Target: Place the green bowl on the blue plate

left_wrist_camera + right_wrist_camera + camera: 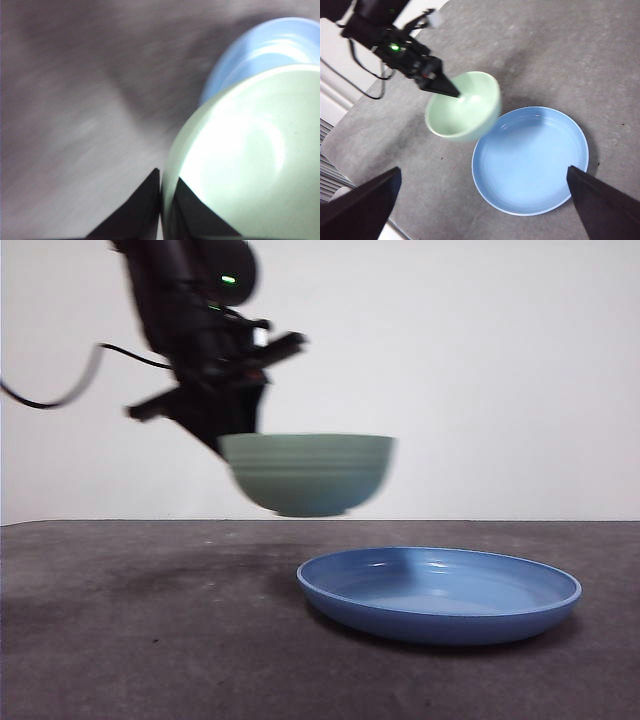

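Dark grey, slightly mottled tabletop [150, 640] filled the foreground of the front view, with a plain pale wall [480, 370] behind it. Nearest the low camera sat the blue plate [440, 592], a wide, shallow, glossy disc with a raised rim, lying flat on the table. Beyond and above it, the green bowl [308, 473] hung clear of the table, upright, its outside faintly ridged and its rim lighter; from this view it was beside the plate's edge rather than over its middle. The left gripper [232, 430], big and dark with a small green light and a trailing black cable [60, 390], came in from the upper side and was clamped on the bowl's rim.

The left wrist view showed what the front view could not: one black jaw outside the bowl's wall and one inside, pinching the pale green rim [167, 175], with the plate [260, 50] partly covered by the bowl [250, 150]. That picture was blurred.

From above, the right wrist view showed the bowl [462, 107] overlapping the plate's [530, 160] rim, faint concentric rings inside the plate, and the right gripper [485, 210] held high over the scene, its jaws spread wide and grasping nothing.
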Controlling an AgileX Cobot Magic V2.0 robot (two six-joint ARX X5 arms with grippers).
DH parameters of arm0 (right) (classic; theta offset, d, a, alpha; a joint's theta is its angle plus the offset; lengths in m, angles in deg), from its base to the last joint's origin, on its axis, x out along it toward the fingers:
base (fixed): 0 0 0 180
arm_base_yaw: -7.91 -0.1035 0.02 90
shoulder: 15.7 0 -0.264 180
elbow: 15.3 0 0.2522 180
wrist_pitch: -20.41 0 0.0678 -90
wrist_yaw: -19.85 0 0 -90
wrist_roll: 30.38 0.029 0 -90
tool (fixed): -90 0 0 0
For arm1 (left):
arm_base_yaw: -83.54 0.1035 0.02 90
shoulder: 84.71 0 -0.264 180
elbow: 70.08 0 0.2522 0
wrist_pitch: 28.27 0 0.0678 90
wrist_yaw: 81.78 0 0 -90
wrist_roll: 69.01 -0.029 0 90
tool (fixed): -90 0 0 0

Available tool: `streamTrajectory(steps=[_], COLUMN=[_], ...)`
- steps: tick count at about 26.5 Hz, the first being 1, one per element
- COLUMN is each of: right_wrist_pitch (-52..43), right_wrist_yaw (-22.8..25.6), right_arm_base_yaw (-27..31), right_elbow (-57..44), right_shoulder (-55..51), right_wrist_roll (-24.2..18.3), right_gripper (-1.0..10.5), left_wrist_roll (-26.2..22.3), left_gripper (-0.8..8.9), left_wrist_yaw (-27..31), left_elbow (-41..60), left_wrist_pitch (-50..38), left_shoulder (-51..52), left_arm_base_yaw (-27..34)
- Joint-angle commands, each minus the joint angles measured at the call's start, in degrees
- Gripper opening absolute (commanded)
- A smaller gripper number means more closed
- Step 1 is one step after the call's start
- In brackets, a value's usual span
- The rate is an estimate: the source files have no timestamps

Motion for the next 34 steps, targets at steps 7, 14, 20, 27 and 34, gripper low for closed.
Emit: streamTrajectory(steps=[7, 14, 20, 27, 34], right_wrist_pitch=[-0.57, -0.59, -0.55, -0.57, -0.57], right_wrist_yaw=[0.02, 0.00, 0.02, 0.00, 0.02], right_arm_base_yaw=[-0.20, -0.20, -0.20, -0.20, -0.20], right_elbow=[0.92, 0.92, 0.92, 0.92, 0.92], right_shoulder=[0.26, 0.26, 0.26, 0.26, 0.26], right_wrist_roll=[-0.68, -0.68, -0.68, -0.68, -0.68], right_gripper=[6.4, 6.4, 6.4, 6.4, 6.4], left_wrist_roll=[2.45, 3.67, 3.50, 1.57, 0.72], left_gripper=[0.15, 0.15, 0.19, 0.42, 4.43], left_wrist_yaw=[-0.07, -0.07, -0.09, -0.09, -0.11], left_elbow=[-11.13, -13.79, -13.79, -13.79, -13.84], left_wrist_pitch=[-1.20, -2.36, -2.86, -1.25, -1.09], left_shoulder=[-11.04, -16.00, -17.49, -17.49, -16.94], left_arm_base_yaw=[-7.19, -9.70, -10.03, -10.25, -10.21])
